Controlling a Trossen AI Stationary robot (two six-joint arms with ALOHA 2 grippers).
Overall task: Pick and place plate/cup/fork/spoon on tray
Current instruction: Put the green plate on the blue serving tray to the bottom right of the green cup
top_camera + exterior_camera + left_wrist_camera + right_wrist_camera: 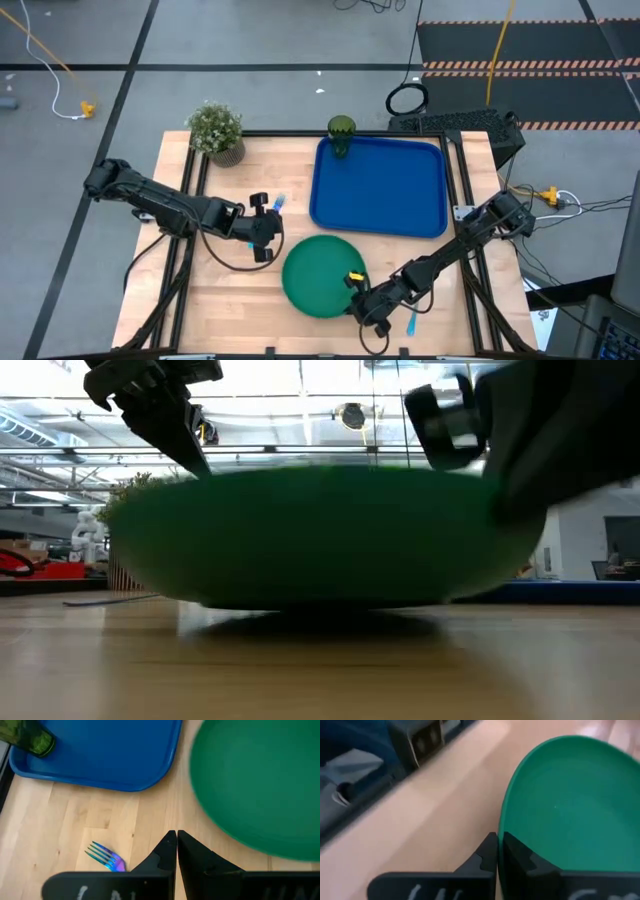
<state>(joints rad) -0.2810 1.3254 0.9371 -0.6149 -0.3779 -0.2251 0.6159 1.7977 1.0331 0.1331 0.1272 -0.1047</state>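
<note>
A wooden table [210,290] stands on a grey floor, with a potted plant [216,131] at its far left corner. The left gripper [266,228] hovers with fingers pressed together and empty, the fork [106,857] just beside it. The plate [320,276] lies near the front edge, its rim pinched by the right gripper [356,294]. The spoon [411,324] lies by that arm. Behind sits the tray [380,200], cup [341,136] at its far corner.

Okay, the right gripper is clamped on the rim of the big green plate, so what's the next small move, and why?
Probably lift the round flat green plate a little and carry it toward the blue rectangular plastic tray. The right gripper is shut on the plate's rim, the plate sits on the wooden table just short of the tray, and the tray's middle is bare.
</note>
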